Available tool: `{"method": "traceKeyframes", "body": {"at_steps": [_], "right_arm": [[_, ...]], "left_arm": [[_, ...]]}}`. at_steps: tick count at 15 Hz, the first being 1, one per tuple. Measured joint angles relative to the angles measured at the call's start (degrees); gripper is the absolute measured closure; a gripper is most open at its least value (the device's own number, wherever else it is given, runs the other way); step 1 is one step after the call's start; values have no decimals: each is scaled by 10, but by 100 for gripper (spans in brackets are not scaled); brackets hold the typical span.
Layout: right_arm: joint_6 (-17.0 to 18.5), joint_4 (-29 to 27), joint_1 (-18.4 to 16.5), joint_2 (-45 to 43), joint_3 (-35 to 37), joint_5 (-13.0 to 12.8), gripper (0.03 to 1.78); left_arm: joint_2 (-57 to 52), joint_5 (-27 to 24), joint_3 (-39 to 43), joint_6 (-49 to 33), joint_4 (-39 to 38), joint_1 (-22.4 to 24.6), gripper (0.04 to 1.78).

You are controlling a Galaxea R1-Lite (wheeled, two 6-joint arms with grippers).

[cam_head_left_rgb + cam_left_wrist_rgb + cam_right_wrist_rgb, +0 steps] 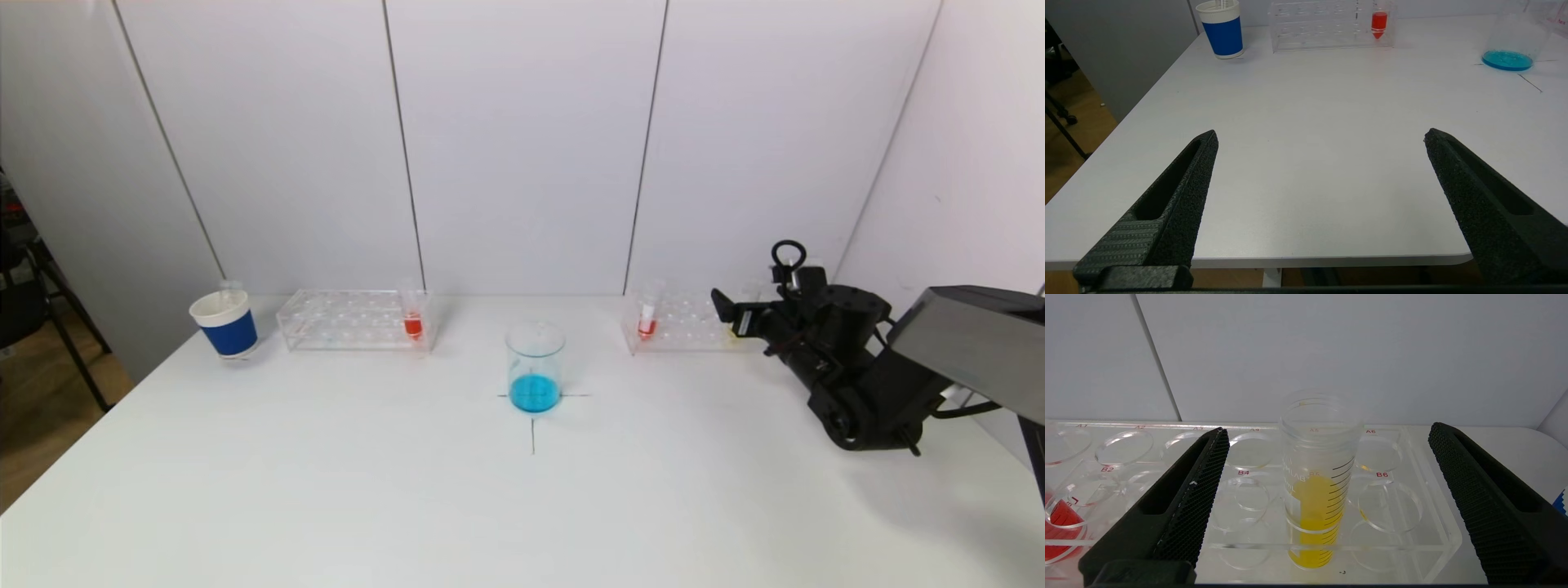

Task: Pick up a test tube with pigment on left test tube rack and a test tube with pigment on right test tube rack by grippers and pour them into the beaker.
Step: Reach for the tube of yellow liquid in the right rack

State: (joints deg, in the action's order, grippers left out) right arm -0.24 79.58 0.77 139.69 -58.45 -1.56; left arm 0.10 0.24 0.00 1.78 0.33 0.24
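Observation:
The beaker (pixel 535 367) holds blue liquid at the table's middle. A clear left rack (pixel 343 320) carries a tube of red pigment (pixel 413 322) at its end nearest the beaker. On the right rack (pixel 694 327) stands another red-pigment tube (pixel 647 320). My right gripper (pixel 735 318) is at that rack's far right end. In the right wrist view a tube of yellow pigment (pixel 1318 486) stands upright in the rack (pixel 1425 543), between my right gripper's (pixel 1327 433) open fingers, untouched. My left gripper (pixel 1321 136) hangs open and empty over the table's near edge, outside the head view.
A blue-and-white paper cup (pixel 224 324) with a clear tube in it stands left of the left rack. A black cross is marked on the table under the beaker. The white wall panels rise right behind both racks.

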Motion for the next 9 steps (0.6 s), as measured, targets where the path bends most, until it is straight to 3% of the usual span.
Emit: {"method": "traceKeyframes", "body": {"at_steps": [9], "right_arm": [[-2, -2, 2, 6, -8, 0, 4]], "left_arm": [[0, 0, 0, 0, 0, 0, 6]]}}
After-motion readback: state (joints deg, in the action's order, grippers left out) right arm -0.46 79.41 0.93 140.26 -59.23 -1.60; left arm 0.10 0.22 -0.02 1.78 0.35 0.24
